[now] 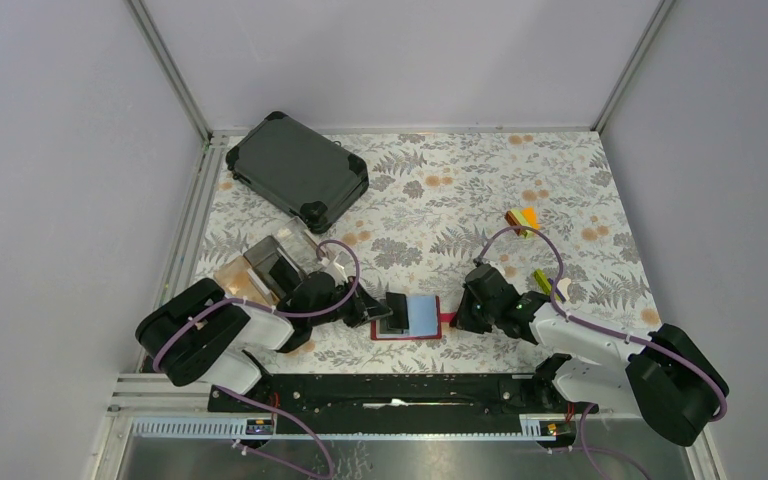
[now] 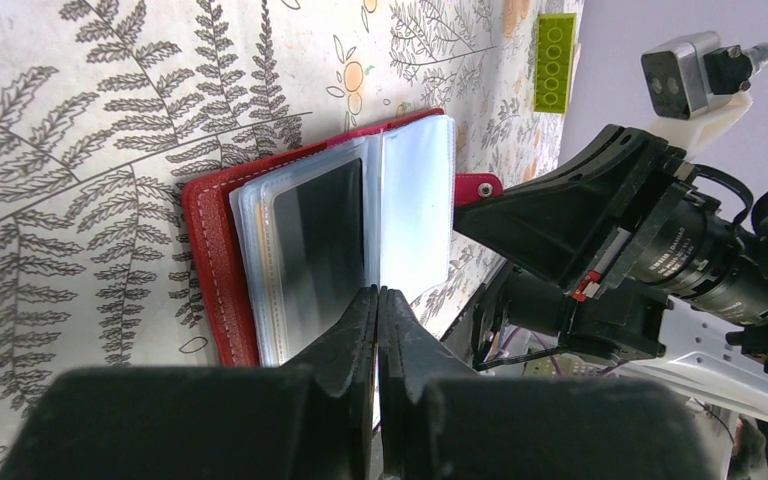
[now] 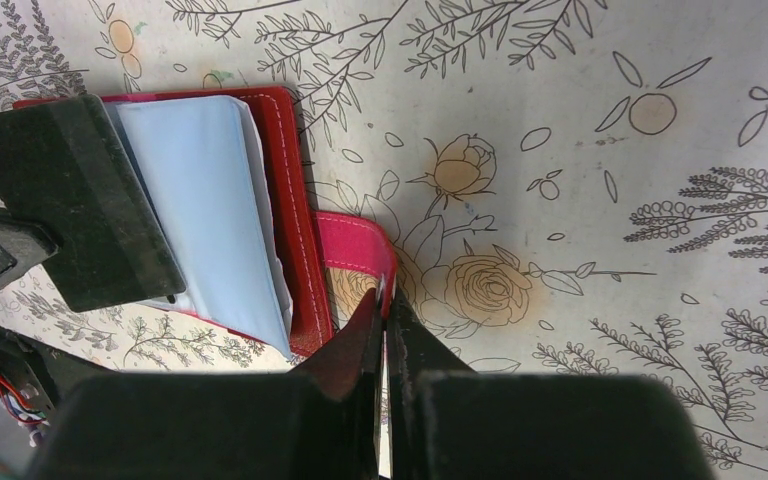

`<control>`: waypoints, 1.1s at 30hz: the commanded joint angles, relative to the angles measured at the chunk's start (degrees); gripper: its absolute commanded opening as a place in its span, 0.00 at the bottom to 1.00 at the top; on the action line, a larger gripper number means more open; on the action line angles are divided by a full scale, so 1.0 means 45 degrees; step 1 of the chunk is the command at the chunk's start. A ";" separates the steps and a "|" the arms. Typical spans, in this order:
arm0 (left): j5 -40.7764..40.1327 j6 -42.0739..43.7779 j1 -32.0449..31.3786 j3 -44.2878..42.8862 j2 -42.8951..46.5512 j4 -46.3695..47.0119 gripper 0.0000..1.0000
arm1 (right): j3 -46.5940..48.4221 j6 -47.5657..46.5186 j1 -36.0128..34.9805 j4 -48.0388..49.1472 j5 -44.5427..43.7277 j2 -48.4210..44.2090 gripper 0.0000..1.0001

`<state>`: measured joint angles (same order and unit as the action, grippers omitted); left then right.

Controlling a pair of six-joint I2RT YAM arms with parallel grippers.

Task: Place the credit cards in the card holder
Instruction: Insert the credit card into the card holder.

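Left arm, right arm: white shells, bulky black joint housings. Purple cables looped along each. Fingers matte black, wedge-shaped. Grey camera on white bracket. Small red tab on black wrist.

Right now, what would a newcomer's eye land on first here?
The red card holder lies open at the table's near middle, with its clear sleeves fanned and a dark card showing in one. Both grippers are at it: the left gripper holds a dark card over the sleeves and the right gripper pinches the snap tab. At the back left, a large dark case lies near the wall.
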<state>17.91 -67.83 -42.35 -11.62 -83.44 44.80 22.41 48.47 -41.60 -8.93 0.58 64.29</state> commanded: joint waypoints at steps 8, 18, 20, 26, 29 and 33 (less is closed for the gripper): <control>-0.0421 -0.0647 -0.0129 0.0185 0.0390 0.0686 0.00 | 0.0116 -0.0066 0.0077 -0.0790 -0.0789 0.0083 0.00; -0.0367 -0.0959 -0.0374 0.0238 -0.0736 0.1700 0.00 | 0.0095 -0.0067 0.0066 -0.0812 -0.0792 0.0088 0.00; -0.0419 -0.0986 -0.0456 0.0243 -0.0803 0.1681 0.00 | 0.0116 -0.0066 0.0066 -0.0795 -0.0797 0.0103 0.00; -0.0648 -0.0929 -0.0654 0.0201 -0.0866 0.1351 0.00 | 0.0173 -0.0068 0.0080 -0.0791 -0.0817 0.0170 0.00; -0.0631 -0.0785 -0.0723 0.0090 -0.0881 0.1105 0.00 | 0.0143 -0.0066 0.0085 -0.0796 -0.0822 0.0140 0.00; -0.0562 -0.0464 -0.0746 -0.0011 -0.0911 0.0812 0.00 | 0.0153 -0.0067 0.0080 -0.0792 -0.0799 0.0122 0.00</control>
<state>16.32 -71.94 -45.30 -11.09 -86.76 47.90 22.44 48.47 -41.60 -8.95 0.51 64.29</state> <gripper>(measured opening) 0.038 0.022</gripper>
